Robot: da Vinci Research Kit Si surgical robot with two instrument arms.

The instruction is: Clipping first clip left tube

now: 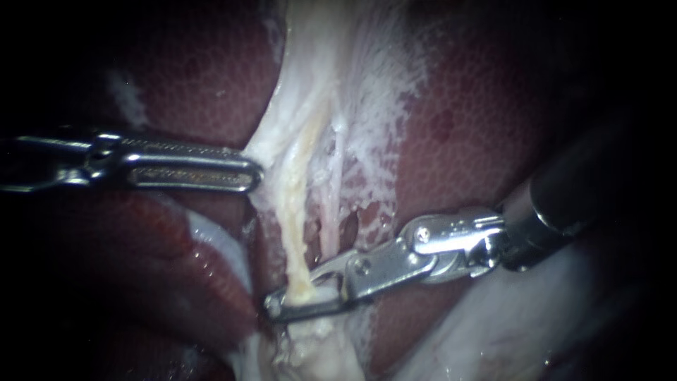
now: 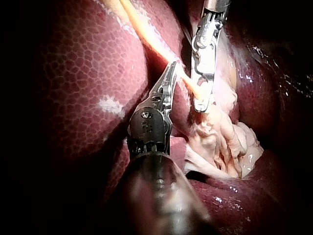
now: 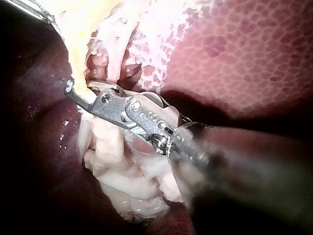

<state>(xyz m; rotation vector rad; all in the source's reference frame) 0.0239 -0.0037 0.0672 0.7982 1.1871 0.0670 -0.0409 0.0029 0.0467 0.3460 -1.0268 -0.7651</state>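
Observation:
The left tube point(image 1: 297, 204) is a yellowish cord running down through white tissue over the liver point(image 1: 479, 127). A thinner pink tube point(image 1: 331, 212) lies just right of it. My right instrument point(image 1: 293, 291) reaches in from the right, and its jaws hold the left tube low down from both sides. In the right wrist view the same jaws point(image 3: 80, 89) cross the tube point(image 3: 78, 44). My left instrument point(image 1: 254, 173) has its jaws shut on the edge of the white tissue point(image 1: 271, 144) beside the tube, which is tented leftward. The left wrist view shows its tip point(image 2: 172, 68) against the tube point(image 2: 156, 46).
Dark red liver lobes point(image 1: 197, 63) flank the white tissue on both sides. Below the right instrument's jaws lies a clump of pale, ragged tissue point(image 2: 220, 142). A glossy pale fold point(image 1: 218, 240) sits under the left instrument's shaft.

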